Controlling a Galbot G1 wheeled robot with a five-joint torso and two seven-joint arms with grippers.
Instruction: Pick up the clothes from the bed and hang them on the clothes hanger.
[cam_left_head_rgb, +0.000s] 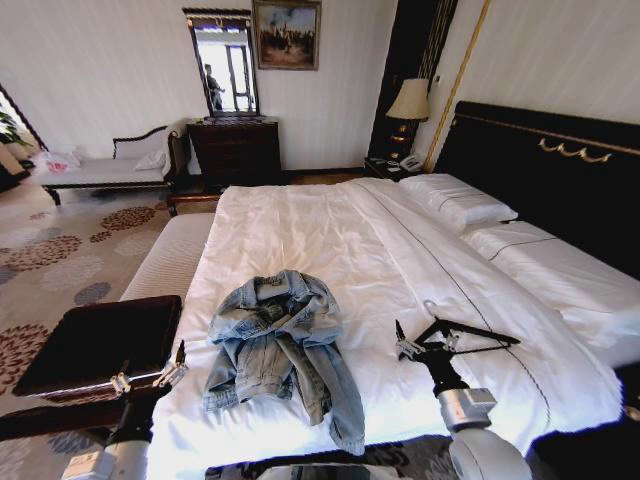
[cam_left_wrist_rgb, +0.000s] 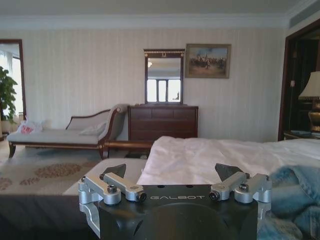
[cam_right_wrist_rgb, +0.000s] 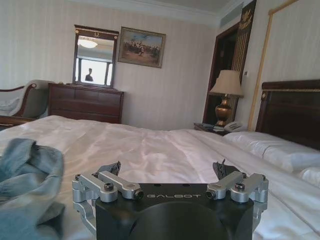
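Nothing of the task looks done yet: the jacket (cam_left_head_rgb: 283, 345) lies crumpled on the bed (cam_left_head_rgb: 330, 240), near the foot edge at about 6 o'clock in the head view, and the hanger (cam_left_head_rgb: 470, 338) lies flat on the duvet at roughly 4 o'clock, well apart from the jacket. Left to do, by my reading, is the whole job: grasp the jacket, lift it, and get it onto the hanger. The left gripper (cam_left_head_rgb: 172, 366) hovers at 7 o'clock, just beside the jacket's left edge and over the bed's corner, its fingers spread apart and holding nothing; the left wrist view shows the gap between them clear, with denim off to one side. The right gripper (cam_left_head_rgb: 408, 344) sits at 5 o'clock, next to the hanger's near end, its fingers likewise apart and empty; whether it touches the hanger I cannot tell. The duvet is white, soft and lightly creased, with two pillows (cam_left_head_rgb: 455, 197) against a black headboard (cam_left_head_rgb: 545, 160) at 2 o'clock. Beyond the bed stand a dark dresser (cam_left_head_rgb: 235, 150) under a mirror (cam_left_head_rgb: 225, 65) at 11 o'clock, a painting (cam_left_head_rgb: 287, 33), a lamp (cam_left_head_rgb: 409, 101) at 1 o'clock, and a daybed (cam_left_head_rgb: 105, 165) at 10 o'clock on a floral carpet (cam_left_head_rgb: 60, 250).
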